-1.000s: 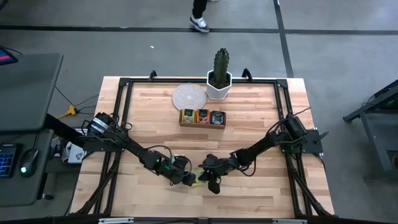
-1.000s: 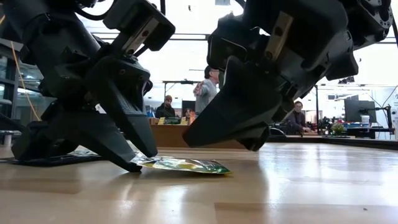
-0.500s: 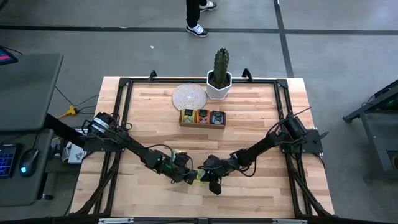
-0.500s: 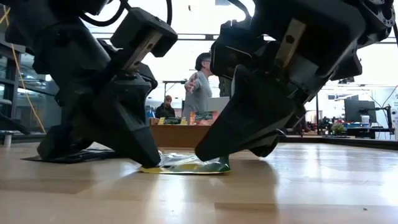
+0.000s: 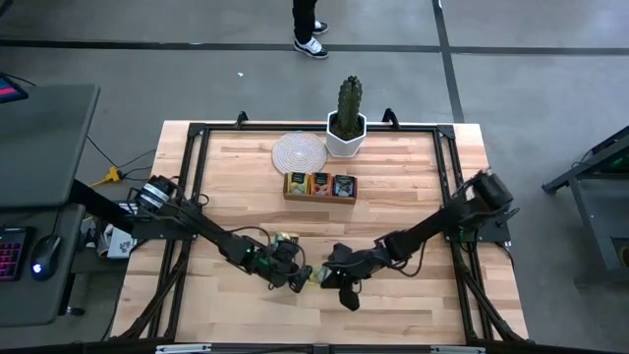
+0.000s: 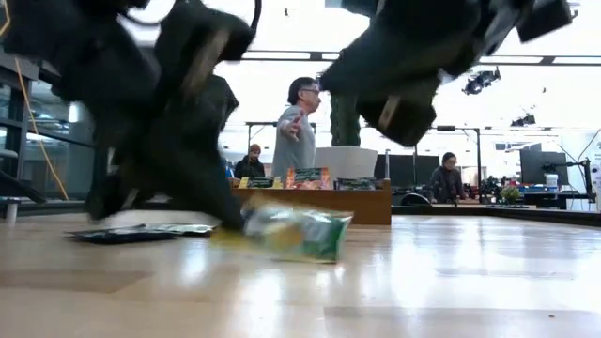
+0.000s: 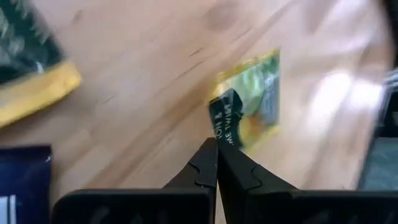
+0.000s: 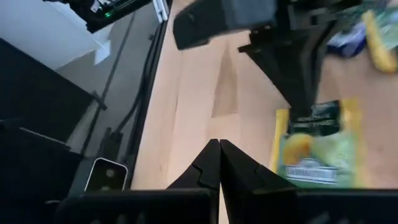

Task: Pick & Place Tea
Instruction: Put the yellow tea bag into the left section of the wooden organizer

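Observation:
A green and yellow tea packet [image 5: 314, 276] lies at the table's near middle, with my left gripper [image 7: 216, 146] shut on it. My right gripper [image 5: 334, 279] hangs just right of the packet, shut and empty; in the low view it is raised above the table [image 6: 404, 103]. The right wrist view shows the packet [image 8: 314, 146] ahead of it. Other tea packets lie flat beside my left gripper: a yellow-edged one [image 7: 34, 71] and a dark blue one [image 7: 18, 180]. My left gripper pinches the packet's dark printed edge [image 7: 225, 121] between its two fingers. The fingers [image 8: 305, 93] slant down onto it from the table's left. The packet [image 6: 296, 233] stands tilted, held side up; whether its lower edge rests on the wood, I cannot tell.
A brown three-compartment tray [image 5: 319, 186] with packets in it stands at the far middle. Behind it are a woven round mat [image 5: 299, 151] and a potted cactus [image 5: 348, 118]. A black frame [image 5: 197, 177] runs around the table. People stand in the room beyond [image 6: 299, 131].
My left gripper has shut on the packet's edge and rolled at the wrist. My right gripper, which stood low over the packet's right end, has risen clear of it. The packet, flat on the table before, now stands tilted with its held side raised.

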`<state>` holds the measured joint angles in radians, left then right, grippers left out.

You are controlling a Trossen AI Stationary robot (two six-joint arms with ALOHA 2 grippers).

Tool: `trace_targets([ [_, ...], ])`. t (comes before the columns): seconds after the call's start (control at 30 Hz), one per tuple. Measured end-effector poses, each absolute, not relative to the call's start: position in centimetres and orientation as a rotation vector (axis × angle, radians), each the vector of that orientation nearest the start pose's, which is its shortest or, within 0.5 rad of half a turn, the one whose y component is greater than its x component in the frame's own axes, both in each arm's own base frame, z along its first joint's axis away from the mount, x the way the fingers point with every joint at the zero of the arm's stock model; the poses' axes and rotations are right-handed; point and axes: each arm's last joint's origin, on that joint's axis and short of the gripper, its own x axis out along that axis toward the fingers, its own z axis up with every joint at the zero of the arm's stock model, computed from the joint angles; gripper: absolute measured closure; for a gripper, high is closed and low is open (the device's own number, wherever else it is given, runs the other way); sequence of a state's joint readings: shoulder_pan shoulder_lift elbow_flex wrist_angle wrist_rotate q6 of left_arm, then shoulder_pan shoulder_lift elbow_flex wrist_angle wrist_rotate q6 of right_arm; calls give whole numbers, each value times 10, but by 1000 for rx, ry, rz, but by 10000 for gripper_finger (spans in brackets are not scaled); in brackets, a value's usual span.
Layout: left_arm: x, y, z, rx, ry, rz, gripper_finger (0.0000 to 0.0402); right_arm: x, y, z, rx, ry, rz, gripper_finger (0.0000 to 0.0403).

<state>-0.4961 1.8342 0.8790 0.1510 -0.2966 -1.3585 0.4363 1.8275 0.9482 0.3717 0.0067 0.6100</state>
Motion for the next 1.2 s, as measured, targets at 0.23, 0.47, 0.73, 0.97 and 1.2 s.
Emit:
trace_targets([
  [0.23, 304, -155, 167, -912, 617, 212, 401, 315, 145, 212, 411, 572, 169, 403],
  [0.47, 278, -135, 210, -722, 674, 182, 401, 286, 127, 253, 374, 533, 41, 403],
  [0.73, 253, -74, 246, -504, 753, 222, 401, 278, 124, 259, 446, 546, -13, 403],
  [0.97, 248, -13, 256, -337, 795, 179, 401, 277, 139, 249, 527, 546, -90, 403],
  [1.2, 241, 44, 253, -289, 840, 92, 401, 273, 148, 247, 619, 514, -150, 403],
])
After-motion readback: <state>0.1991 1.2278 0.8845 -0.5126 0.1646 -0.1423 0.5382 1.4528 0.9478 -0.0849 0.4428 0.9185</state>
